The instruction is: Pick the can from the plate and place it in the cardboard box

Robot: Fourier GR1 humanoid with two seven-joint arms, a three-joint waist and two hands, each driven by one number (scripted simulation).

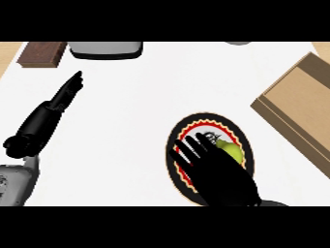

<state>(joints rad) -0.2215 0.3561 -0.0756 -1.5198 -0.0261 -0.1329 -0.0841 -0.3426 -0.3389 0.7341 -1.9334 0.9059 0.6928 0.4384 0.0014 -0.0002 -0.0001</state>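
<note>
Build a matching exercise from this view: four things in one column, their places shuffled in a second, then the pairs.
1. cardboard box
2. plate
3. left hand
4. can

A. upper left of the counter, fingers straight
B. at the view's right edge
C. on the plate, partly hidden by the right hand
D. lower middle, under the right hand

Pairs: 1-B; 2-D; 3-A; 4-C.

Bright, even light; shadows faint, perhaps overhead.
</note>
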